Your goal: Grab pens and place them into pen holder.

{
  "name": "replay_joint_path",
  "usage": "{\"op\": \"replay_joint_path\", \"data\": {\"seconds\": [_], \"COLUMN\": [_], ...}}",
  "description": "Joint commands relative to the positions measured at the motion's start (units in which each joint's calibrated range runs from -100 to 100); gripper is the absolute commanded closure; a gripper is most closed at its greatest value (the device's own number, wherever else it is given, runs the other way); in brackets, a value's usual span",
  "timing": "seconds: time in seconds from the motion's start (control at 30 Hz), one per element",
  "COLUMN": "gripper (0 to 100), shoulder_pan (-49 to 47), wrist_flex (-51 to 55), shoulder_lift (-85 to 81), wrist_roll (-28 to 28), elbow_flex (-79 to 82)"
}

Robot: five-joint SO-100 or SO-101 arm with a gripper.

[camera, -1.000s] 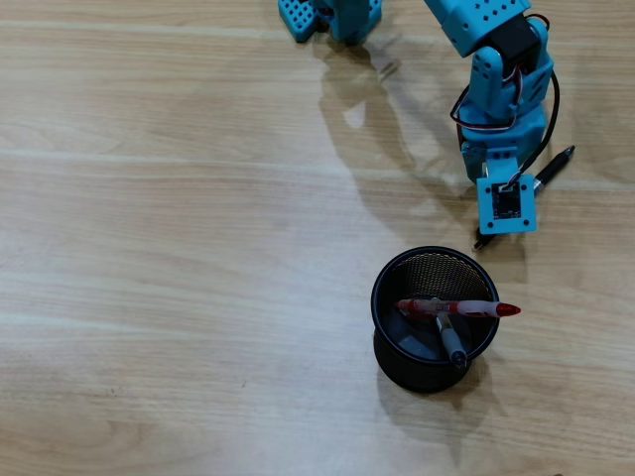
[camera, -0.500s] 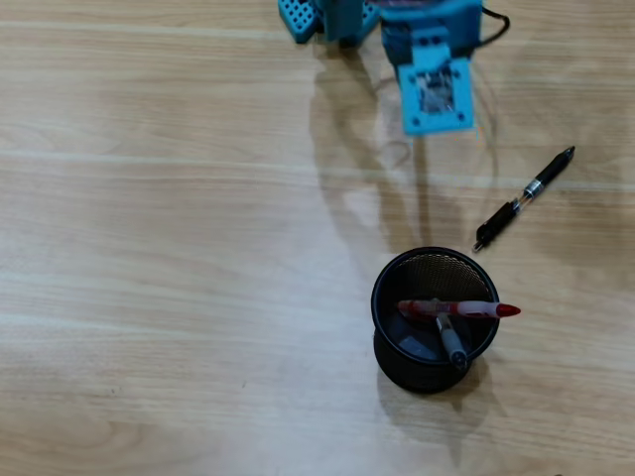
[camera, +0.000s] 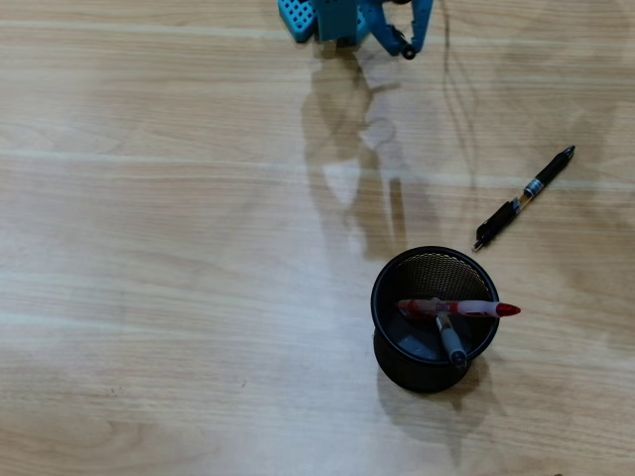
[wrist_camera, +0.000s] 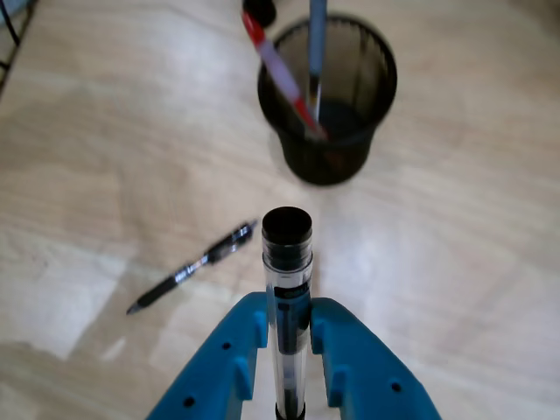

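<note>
My blue gripper [wrist_camera: 288, 317] is shut on a clear pen with a black end [wrist_camera: 287, 262], held upright between the fingers above the table. In the overhead view the gripper [camera: 397, 40] shows only at the top edge. The black mesh pen holder [camera: 434, 319] stands at the lower right and holds a red pen [camera: 458, 308] and a grey pen [camera: 451, 341]. It also shows in the wrist view [wrist_camera: 328, 96], ahead of the gripper. A black pen [camera: 524, 197] lies flat on the table above and right of the holder; in the wrist view the black pen [wrist_camera: 192, 267] lies left of the gripper.
The wooden table [camera: 179, 278] stretches wide to the left of the holder. A thin shadow falls on the table below the arm at the top.
</note>
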Motion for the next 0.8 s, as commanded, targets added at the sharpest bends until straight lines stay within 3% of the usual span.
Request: {"op": "replay_joint_path", "data": {"seconds": [0.0,0.47,0.77], "gripper": [98,98,98], "shoulder_pan": [-0.5,-0.8,0.0], "wrist_flex": [-15.9,-66.3,-71.1], "shoulder_lift": [-1.7,13.7,17.6], "wrist_roll": [2.3,9.5,9.4], "elbow_flex": [-1.9,-2.6,-1.7]}}
